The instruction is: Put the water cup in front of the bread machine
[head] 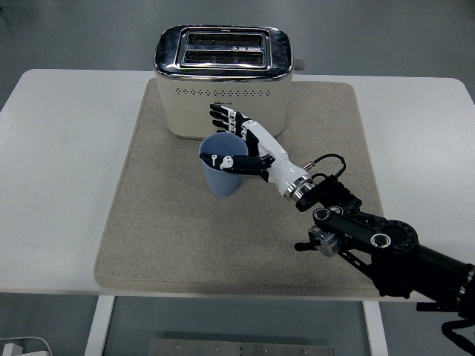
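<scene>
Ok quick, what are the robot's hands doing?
Right hand: open, fingers spread beside the cup, thumb over its rim.
Left hand: not in view.

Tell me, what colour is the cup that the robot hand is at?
Light blue, plain and unpatterned. The cup shows best in the head view, in front of the cream toaster.

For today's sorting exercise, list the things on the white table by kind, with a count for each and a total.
Toaster: 1
Cup: 1
Mat: 1
Total: 3
</scene>
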Controlling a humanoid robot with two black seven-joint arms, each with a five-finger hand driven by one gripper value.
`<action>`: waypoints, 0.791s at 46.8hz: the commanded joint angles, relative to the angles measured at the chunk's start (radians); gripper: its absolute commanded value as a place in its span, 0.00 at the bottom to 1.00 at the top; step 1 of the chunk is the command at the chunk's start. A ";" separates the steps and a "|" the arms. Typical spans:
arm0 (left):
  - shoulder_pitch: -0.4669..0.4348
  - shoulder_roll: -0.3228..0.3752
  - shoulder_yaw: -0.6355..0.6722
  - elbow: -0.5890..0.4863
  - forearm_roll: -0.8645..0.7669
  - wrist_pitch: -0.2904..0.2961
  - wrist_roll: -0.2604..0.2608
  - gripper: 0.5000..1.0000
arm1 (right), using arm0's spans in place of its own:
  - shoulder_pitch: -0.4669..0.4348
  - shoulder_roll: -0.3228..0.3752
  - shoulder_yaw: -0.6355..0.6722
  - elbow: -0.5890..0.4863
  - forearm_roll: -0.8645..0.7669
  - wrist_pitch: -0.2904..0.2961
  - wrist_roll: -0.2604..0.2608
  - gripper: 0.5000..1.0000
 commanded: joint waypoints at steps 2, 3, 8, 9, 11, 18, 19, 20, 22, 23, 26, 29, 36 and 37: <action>0.000 0.000 0.000 0.000 0.000 0.000 0.000 1.00 | 0.000 -0.014 -0.003 0.016 0.001 -0.001 0.001 0.84; 0.000 0.000 0.000 0.000 0.000 0.000 0.000 1.00 | 0.000 -0.017 -0.001 0.019 0.001 -0.001 0.000 0.84; 0.000 0.000 0.000 0.000 -0.001 0.000 0.000 1.00 | 0.002 -0.031 0.000 0.038 0.001 -0.002 0.000 0.84; 0.000 0.000 0.000 0.000 0.000 0.000 0.000 1.00 | 0.000 -0.035 0.000 0.041 0.001 -0.002 0.001 0.84; 0.000 0.000 0.000 0.000 0.000 0.000 0.000 1.00 | 0.000 -0.049 0.002 0.051 0.004 -0.002 0.000 0.84; 0.000 0.000 0.000 0.000 -0.001 0.000 0.000 1.00 | 0.002 -0.104 0.008 0.091 0.007 -0.002 0.000 0.84; 0.000 0.000 0.000 0.000 0.000 0.000 0.000 1.00 | 0.003 -0.113 0.008 0.097 0.007 -0.002 0.000 0.84; 0.000 0.000 0.000 0.000 0.000 0.000 0.000 1.00 | 0.004 -0.124 0.008 0.103 0.007 -0.002 0.000 0.84; 0.000 0.000 0.000 0.000 0.000 0.000 0.000 1.00 | 0.004 -0.144 0.010 0.117 0.008 -0.004 0.000 0.84; 0.000 0.000 0.000 0.000 0.000 0.000 0.000 1.00 | 0.004 -0.153 0.011 0.125 0.008 -0.004 0.000 0.84; 0.000 0.000 0.000 0.000 0.000 0.000 0.000 1.00 | 0.004 -0.190 0.014 0.153 0.010 -0.004 0.000 0.84; 0.000 0.000 0.000 0.000 0.000 0.000 0.000 1.00 | 0.004 -0.231 0.014 0.183 0.011 -0.004 0.000 0.84; 0.000 0.000 0.000 0.000 -0.001 0.000 0.000 1.00 | -0.007 -0.326 0.016 0.223 0.011 -0.002 0.001 0.84; 0.000 0.000 0.000 0.000 -0.001 -0.001 0.000 1.00 | -0.009 -0.340 0.017 0.228 0.011 -0.002 0.001 0.84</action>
